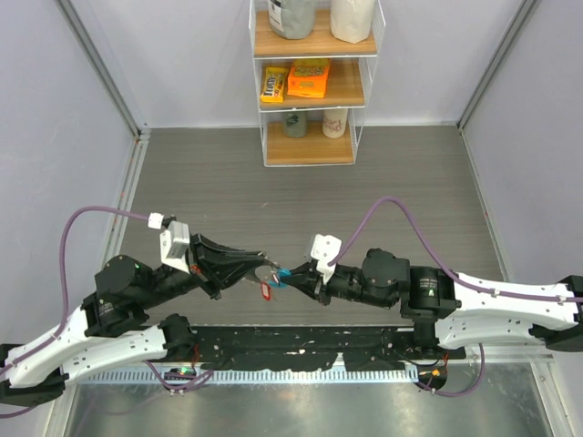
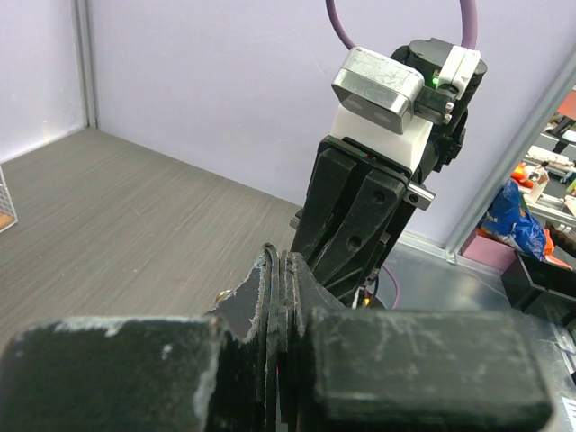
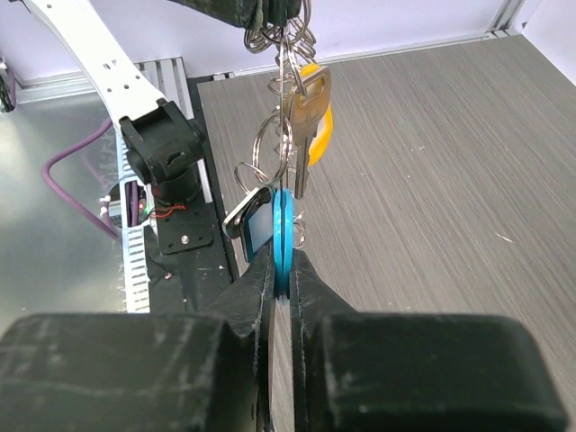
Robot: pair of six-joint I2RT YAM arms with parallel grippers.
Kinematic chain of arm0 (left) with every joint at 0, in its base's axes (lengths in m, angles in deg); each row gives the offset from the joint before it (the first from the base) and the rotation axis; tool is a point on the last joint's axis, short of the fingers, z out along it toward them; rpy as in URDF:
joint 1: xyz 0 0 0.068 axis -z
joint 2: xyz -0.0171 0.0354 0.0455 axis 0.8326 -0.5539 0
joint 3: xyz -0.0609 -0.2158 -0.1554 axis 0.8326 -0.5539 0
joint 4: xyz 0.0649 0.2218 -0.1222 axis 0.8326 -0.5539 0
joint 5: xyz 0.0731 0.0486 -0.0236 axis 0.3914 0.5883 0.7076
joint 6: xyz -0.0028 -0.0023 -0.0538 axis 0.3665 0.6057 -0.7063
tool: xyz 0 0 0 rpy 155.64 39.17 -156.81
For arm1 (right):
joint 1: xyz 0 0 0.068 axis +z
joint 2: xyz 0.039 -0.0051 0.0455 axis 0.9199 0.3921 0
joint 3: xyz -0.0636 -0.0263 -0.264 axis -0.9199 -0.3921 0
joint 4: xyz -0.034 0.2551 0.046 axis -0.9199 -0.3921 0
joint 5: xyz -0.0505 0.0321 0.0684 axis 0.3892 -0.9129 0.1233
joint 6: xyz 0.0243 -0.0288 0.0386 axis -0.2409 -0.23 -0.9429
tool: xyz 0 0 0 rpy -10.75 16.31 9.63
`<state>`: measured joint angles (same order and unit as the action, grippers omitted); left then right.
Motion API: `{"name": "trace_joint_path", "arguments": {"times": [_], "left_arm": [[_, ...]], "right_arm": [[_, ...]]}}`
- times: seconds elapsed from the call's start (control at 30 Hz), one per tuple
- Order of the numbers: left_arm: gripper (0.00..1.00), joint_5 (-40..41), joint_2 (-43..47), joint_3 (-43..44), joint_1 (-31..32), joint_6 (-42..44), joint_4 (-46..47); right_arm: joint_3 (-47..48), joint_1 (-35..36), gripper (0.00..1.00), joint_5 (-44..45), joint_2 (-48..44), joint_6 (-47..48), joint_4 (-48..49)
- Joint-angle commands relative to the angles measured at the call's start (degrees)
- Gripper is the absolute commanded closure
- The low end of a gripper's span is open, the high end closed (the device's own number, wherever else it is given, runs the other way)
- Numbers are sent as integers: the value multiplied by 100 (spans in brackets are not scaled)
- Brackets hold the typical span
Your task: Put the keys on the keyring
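Item: bimanual key-threading station, one moment.

Left gripper point(image 1: 256, 270): fingers pressed together on the top of the keyring point(image 3: 281, 40); in the right wrist view its black tips pinch a cluster of thin silvery loops at the upper edge; in its own wrist view point(image 2: 281, 274) the pads meet with no visible gap.

Right gripper point(image 1: 302, 273): pointed at the left gripper, tips near it but apart; fingers point(image 3: 256, 288) clamped edge-on around the blue tag point(image 3: 283, 229), which stands upright between them.

Keyring: held off the table point(image 1: 364, 182), strung between the two grippers over the table's near edge; several loops overlap, and which loop links to which cannot be told.

Yellow-headed key point(image 3: 309, 112): brass blade pointing down, hanging from the loops just above the blue tag.

Red tag point(image 1: 267, 290): dangles below the junction of the grippers in the top view; its attachment is too small to tell.

Small dark fob point(image 3: 247, 220) with silver rim: hangs tilted, just left of the blue tag, touching it or nearly so.

Shelf unit point(image 1: 314, 159): at the far edge of the table, well apart from the arms; orange packet point(image 1: 308, 78) and yellow box point(image 1: 273, 84) on the middle shelf.
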<state>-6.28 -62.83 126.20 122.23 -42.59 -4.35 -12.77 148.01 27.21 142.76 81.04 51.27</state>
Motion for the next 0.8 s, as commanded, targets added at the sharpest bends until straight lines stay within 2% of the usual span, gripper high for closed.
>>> {"name": "trace_joint_path", "arguments": {"times": [0.0, 0.07, 0.2, 0.27, 0.33, 0.37, 0.5, 0.67, 0.73, 0.77], "left_arm": [[100, -162, 92, 7, 5, -116, 358], [100, -101, 101, 6, 5, -107, 235], [66, 93, 232, -143, 14, -81, 173], [53, 242, 329, -169, 5, -46, 147], [30, 400, 435, -204, 5, 7, 95], [25, 401, 487, -213, 5, 25, 86], [20, 769, 663, -292, 14, 77, 7], [18, 945, 848, -433, 5, 34, -125], [18, 972, 909, -503, 5, -10, -143], [17, 981, 936, -556, 14, -54, -134]], "right_arm": [[-4, -15, 94, 397, -283, 169, 404], [-39, -7, 94, 353, -397, 187, 404], [-21, -15, 94, 484, -555, 204, 290], [14, -15, 94, 659, -564, 204, 158], [31, -15, 94, 800, -573, 222, 79], [58, -15, 94, 827, -573, 222, 18], [84, -24, 94, 1274, -564, 274, -114], [58, -191, 94, 1846, -468, 108, -299], [49, -480, 94, 1856, -345, -172, -483], [-3, -733, 94, 1586, -318, -452, -510]]}}
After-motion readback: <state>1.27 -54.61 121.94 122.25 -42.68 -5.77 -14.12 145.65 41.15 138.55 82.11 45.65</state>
